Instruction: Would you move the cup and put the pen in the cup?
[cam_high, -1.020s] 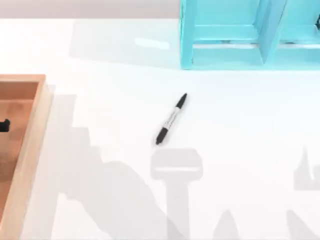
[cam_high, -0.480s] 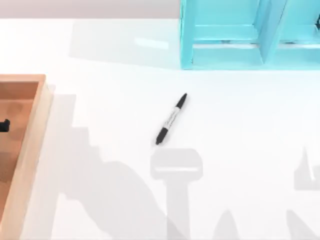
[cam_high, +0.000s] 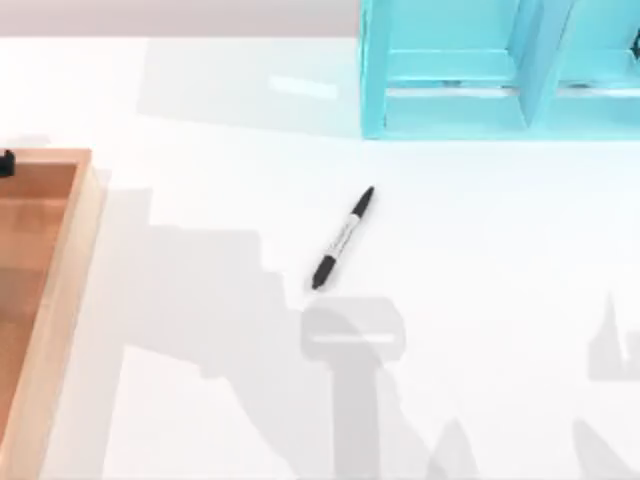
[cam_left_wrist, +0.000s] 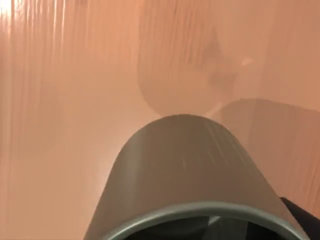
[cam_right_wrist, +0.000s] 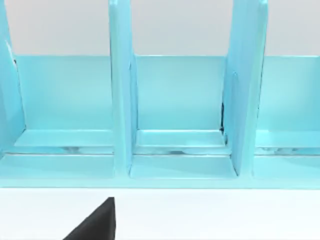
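Note:
The pen (cam_high: 343, 238) lies slantwise on the white table near its middle, its black cap toward the teal rack. In the left wrist view the olive-grey cup (cam_left_wrist: 185, 170) sits very close to the camera above the wooden tray floor (cam_left_wrist: 60, 125), rim nearest, with a black finger (cam_left_wrist: 301, 219) against its side. My left gripper (cam_high: 5, 161) shows as a small black bit at the far end of the tray, at the picture's left edge, shut on the cup. A black fingertip (cam_right_wrist: 95, 223) of my right gripper pokes in over the white table in front of the rack.
A wooden tray (cam_high: 70, 280) with raised walls takes up the table's left side. A teal rack (cam_high: 480, 90) with upright dividers (cam_right_wrist: 121, 100) stands at the far right. Arm shadows fall across the near half of the table.
The black bit of my left gripper has moved along the tray's left side toward its far end, and the arm's shadow on the table has shifted with it. The pen has not moved.

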